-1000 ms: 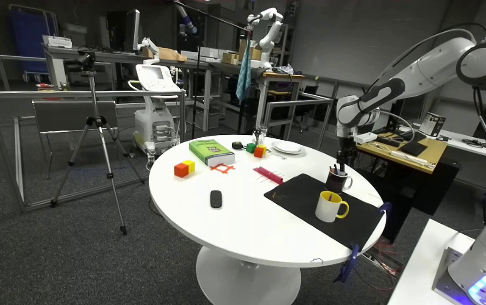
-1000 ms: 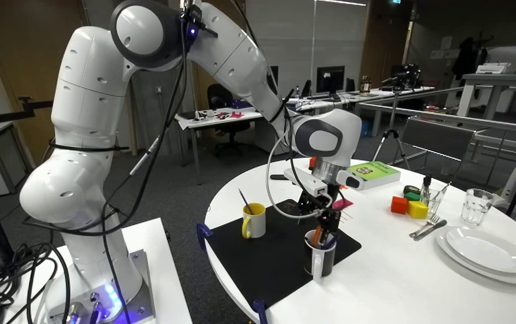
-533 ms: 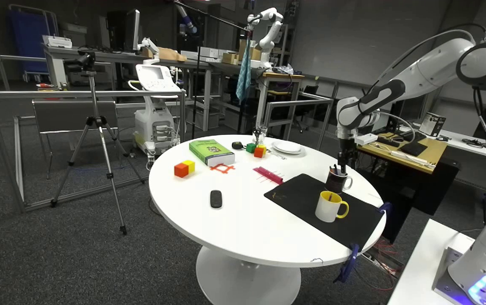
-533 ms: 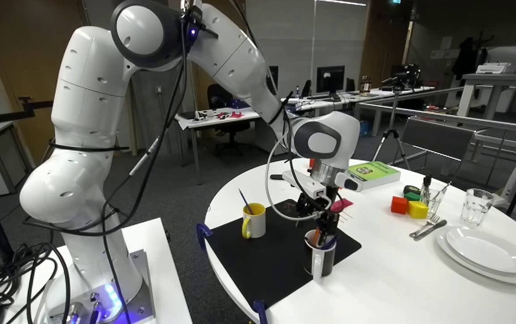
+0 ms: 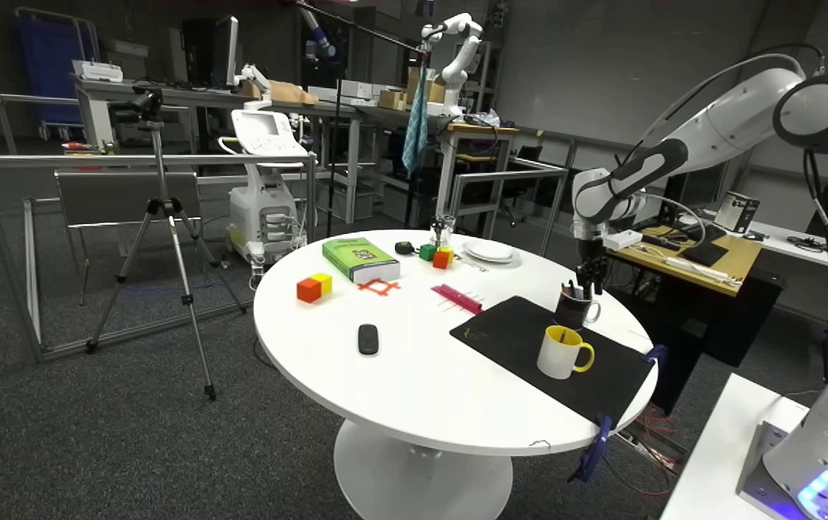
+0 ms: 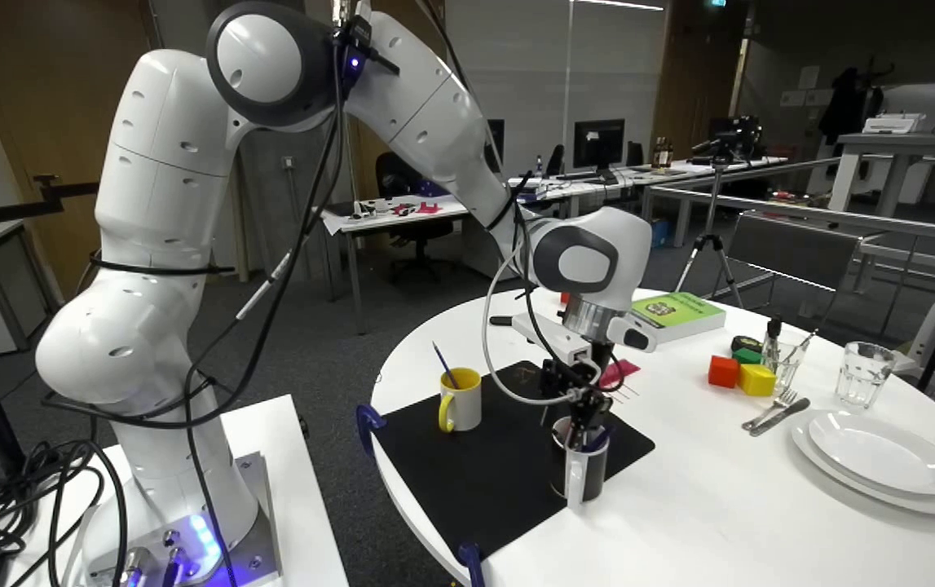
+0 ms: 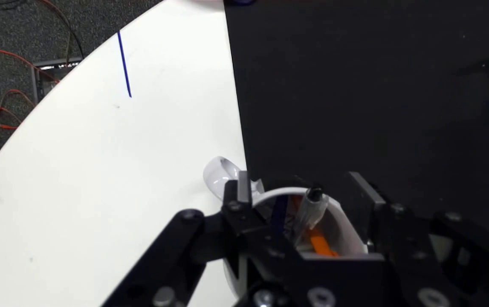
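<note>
1. We see the round white table (image 6: 712, 497) in both exterior views, bearing everything listed here.
2. On its left part, in an exterior view, we find the black mat (image 6: 467, 481) lying flat.
3. The pincer (image 7: 305, 188) points down over the dark mug (image 6: 595, 473); in the wrist view we see its fingers standing wide apart.
4. We see that mug upright at the mat's near edge, its white handle (image 6: 575, 481) reaching past the edge toward the near side.
5. Farther off and to the left, we see the yellow-lined mug (image 6: 471, 408) upright on the mat, a pencil-like stick (image 6: 444, 363) leaning in it.
6. The clear pen (image 7: 310, 211) leans in the dark mug, its black end between the pincer's fingers, a gap showing on either side; we cannot tell how deep the fingertips reach.
7. Beside it we make out an orange item (image 7: 321, 243) and, to the left, a blue item (image 7: 279, 209).
</note>
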Robot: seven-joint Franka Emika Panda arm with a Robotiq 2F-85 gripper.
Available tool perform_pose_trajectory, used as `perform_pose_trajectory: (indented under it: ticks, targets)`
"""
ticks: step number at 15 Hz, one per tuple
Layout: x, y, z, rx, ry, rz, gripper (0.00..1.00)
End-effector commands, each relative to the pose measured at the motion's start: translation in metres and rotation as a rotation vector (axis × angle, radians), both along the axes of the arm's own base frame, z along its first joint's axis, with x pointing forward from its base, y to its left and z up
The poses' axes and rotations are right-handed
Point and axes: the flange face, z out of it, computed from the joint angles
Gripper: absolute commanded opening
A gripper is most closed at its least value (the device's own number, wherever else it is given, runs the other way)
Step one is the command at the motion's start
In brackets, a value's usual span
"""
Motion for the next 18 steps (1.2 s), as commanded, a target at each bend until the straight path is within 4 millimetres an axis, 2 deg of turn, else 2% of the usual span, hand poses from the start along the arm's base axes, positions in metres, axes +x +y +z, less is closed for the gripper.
perform_pose_trajectory:
  ticks: [1, 5, 13, 18]
  targets:
    - [0.004, -0.003, -0.002, -0.012, -0.016, 0.029, 0.31]
    - [0.005, -0.003, -0.004, -0.017, -0.019, 0.032, 0.01]
    - [0.005, -0.005, 0.003, -0.006, -0.022, 0.034, 0.04]
    - [0.004, -0.014, 0.024, 0.021, -0.054, 0.032, 0.04]
